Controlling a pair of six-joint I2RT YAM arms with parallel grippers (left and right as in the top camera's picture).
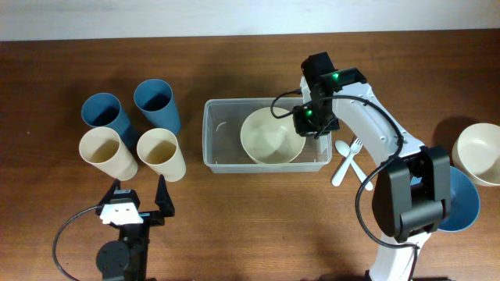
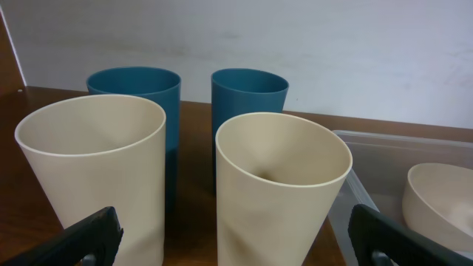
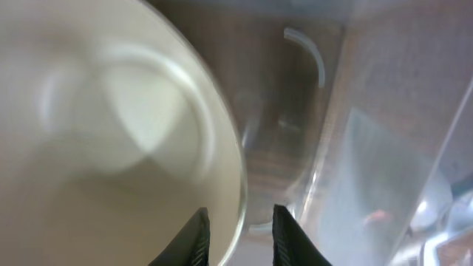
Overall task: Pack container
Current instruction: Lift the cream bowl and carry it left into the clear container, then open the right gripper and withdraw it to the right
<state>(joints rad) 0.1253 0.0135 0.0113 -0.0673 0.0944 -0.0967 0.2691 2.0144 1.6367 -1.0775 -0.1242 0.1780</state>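
The right gripper (image 3: 240, 235) stands slightly parted. In its wrist view the two fingers straddle the rim of the cream bowl (image 1: 269, 139) with a gap on each side, so no grip is applied. The left gripper (image 1: 141, 197) is spread wide and holds nothing. It sits at the near-left part of the table, facing a cluster of cups, the closest being a cream cup (image 2: 281, 185).

The container (image 1: 208, 133) lies at the centre of the table, its long axis running left to right. The cream bowl rests inside it, roughly at the middle.

Key relation: the right gripper is directly above the container's right end, and the container extends leftward from it along the long axis. The right arm is therefore the nearer one; the left gripper is well apart from the container.

Assessment: the bowl appears to be placed. A white fork and spoon (image 1: 345, 158) lie just beside the container's right end, so they are likely the next items within the right arm's reach.
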